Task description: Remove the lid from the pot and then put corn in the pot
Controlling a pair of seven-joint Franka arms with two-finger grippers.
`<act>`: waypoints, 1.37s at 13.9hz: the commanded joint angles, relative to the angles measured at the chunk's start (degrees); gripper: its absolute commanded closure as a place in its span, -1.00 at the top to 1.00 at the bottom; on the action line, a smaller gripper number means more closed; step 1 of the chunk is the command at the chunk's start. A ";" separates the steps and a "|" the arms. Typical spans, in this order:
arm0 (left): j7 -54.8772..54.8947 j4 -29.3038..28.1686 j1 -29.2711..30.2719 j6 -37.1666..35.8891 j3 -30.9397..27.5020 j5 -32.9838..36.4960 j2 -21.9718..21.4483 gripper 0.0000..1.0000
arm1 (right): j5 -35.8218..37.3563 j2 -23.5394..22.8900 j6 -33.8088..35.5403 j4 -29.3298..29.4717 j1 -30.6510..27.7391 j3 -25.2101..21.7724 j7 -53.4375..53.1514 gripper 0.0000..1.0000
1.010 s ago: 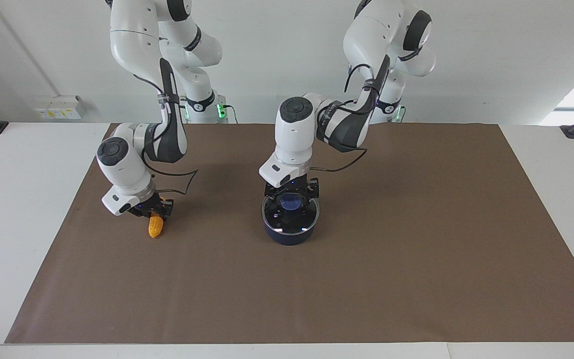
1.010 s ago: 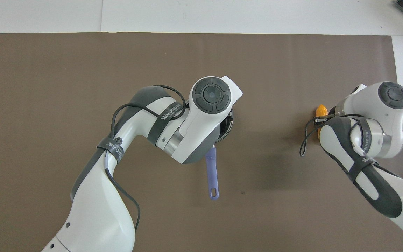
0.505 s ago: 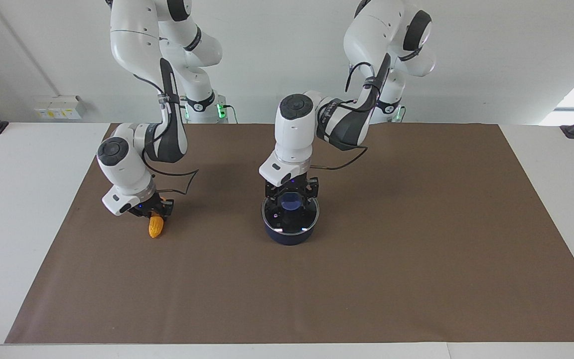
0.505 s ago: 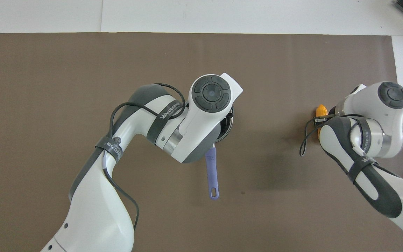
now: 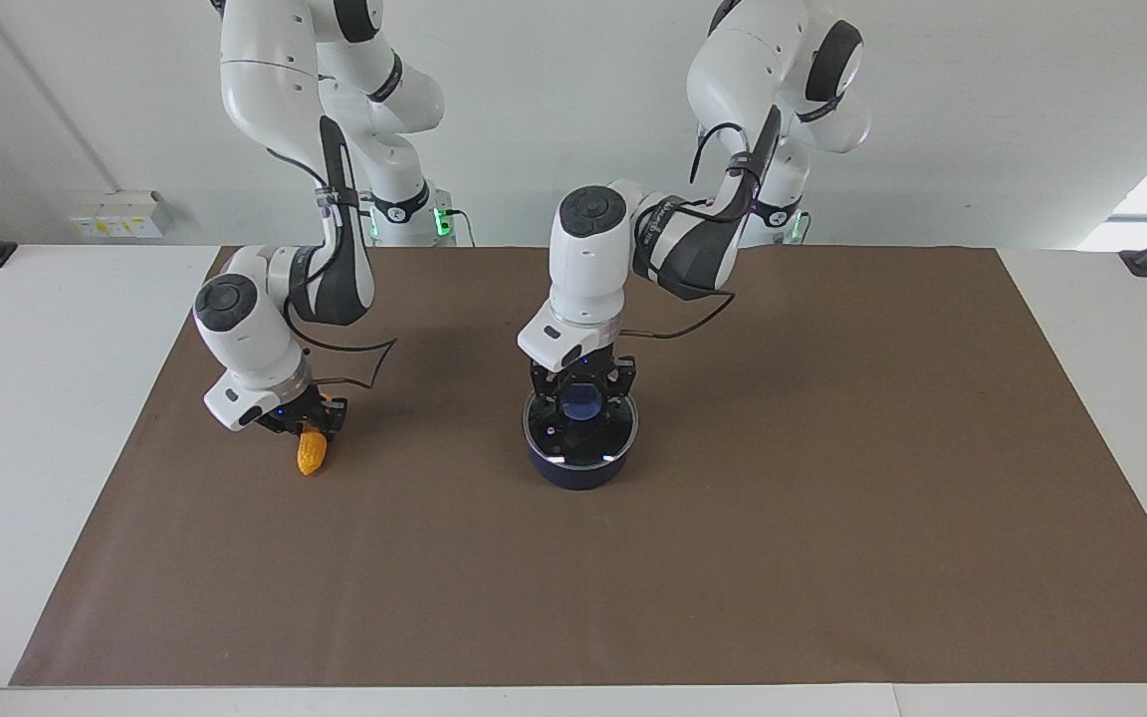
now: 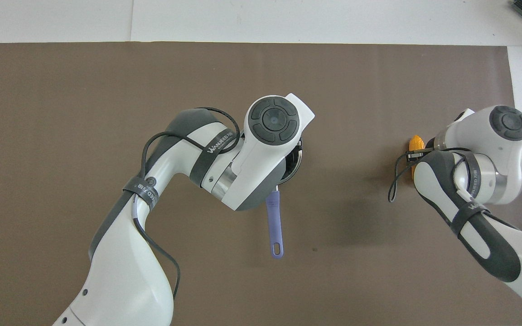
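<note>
Glass lid [image 5: 581,430] knob being grasped by left hand [image 5: 582,396], bumpy corn [image 5: 312,451] gripped by right hand [image 5: 307,420]

A white table [image 5: 36,418] carries a large brown mat [image 5: 733,518] across most of its top. A plain white wall [image 5: 554,90] rises at the robots' end. Bright daylight enters at one edge [image 5: 1146,199]. A small socket box [image 5: 120,214] sits low on the wall.

I see two glossy white arms with dark grey joints, black looping cables, lettered straps, and green-lit bases.
</note>
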State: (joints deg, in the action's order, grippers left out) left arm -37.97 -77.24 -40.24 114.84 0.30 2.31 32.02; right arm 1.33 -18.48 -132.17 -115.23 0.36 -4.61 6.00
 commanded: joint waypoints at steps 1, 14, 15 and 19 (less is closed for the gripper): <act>-0.35 1.74 -0.81 -0.06 -0.74 3.74 1.03 -1.00 | -0.54 0.10 0.32 3.33 -0.19 0.92 -2.30 -1.00; 2.97 1.31 3.58 -6.82 -0.83 0.78 -9.33 -1.00 | -0.45 7.67 17.74 12.48 7.02 1.98 -14.95 -1.00; 5.17 1.04 4.54 -7.60 -0.91 -0.10 -10.21 -1.00 | -0.54 7.49 17.82 13.18 7.81 2.15 -16.53 -1.00; 14.12 -1.42 10.34 -10.41 -1.00 -1.69 -13.38 -1.00 | -2.72 5.91 18.00 17.74 12.28 2.24 -24.61 -1.00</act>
State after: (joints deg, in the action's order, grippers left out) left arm -28.44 -75.97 -32.36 106.05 -0.97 1.78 21.36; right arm 0.67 -10.94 -115.05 -100.87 11.27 -2.72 -14.99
